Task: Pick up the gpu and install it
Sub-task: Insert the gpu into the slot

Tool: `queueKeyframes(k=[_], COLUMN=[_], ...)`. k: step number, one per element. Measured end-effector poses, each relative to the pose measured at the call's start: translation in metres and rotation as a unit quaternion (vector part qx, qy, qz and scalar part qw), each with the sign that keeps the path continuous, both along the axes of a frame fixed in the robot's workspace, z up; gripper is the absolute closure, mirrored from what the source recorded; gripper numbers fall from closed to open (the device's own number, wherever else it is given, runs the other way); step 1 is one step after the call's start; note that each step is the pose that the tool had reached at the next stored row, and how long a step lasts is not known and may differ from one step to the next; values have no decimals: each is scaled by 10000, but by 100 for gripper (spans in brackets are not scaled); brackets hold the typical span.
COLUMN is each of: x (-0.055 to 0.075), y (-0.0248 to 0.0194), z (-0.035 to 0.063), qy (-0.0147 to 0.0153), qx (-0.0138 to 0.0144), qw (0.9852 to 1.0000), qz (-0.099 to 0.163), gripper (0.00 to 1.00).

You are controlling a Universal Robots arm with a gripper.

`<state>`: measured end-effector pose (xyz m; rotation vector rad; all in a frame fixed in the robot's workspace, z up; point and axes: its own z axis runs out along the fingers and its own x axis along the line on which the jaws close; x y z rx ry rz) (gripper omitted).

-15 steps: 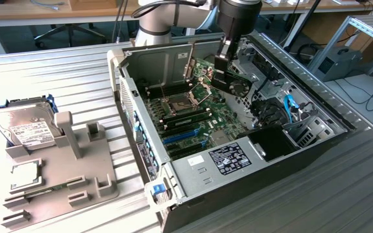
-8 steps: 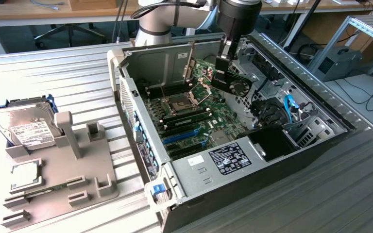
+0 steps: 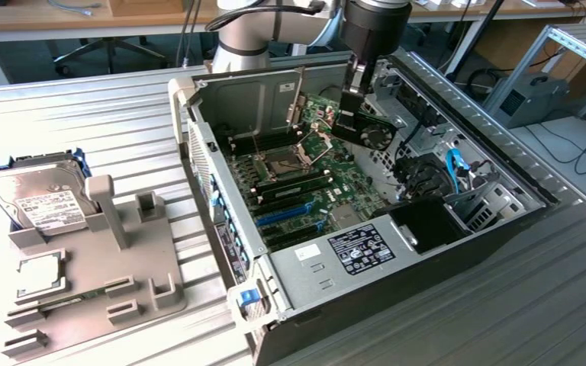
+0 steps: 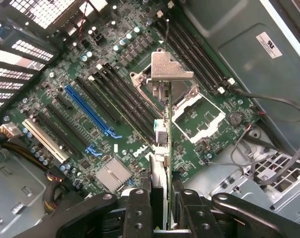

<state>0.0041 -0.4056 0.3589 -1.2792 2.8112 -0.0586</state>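
Observation:
The gpu (image 3: 368, 131), a thin black card with a fan face, hangs over the open computer case (image 3: 476, 229), above the motherboard (image 3: 313, 191). My gripper (image 3: 350, 107) is shut on it from above. In the wrist view the gpu (image 4: 162, 144) is seen edge-on between the two black fingers (image 4: 139, 210), with its silvery end bracket (image 4: 171, 69) at the far end. It hovers over the CPU socket (image 4: 202, 116) and the black memory slots, apart from the board. The blue expansion slots (image 4: 90, 111) lie off to one side of the card.
On the exterior view's left, a grey fixture (image 3: 120, 259) holds a silver hard drive (image 3: 37, 194) and a small square chip (image 3: 39, 274). Inside the case, blue cables (image 3: 454, 169), a black box (image 3: 430, 225) and the drive bay crowd the right side.

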Motion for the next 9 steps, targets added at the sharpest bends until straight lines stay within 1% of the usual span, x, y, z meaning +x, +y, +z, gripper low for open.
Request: queueKeyframes(k=[9], x=[3], y=[0], z=[-6], qy=[0], qx=[0], qw=[9996], qz=[270], gripper=[74])
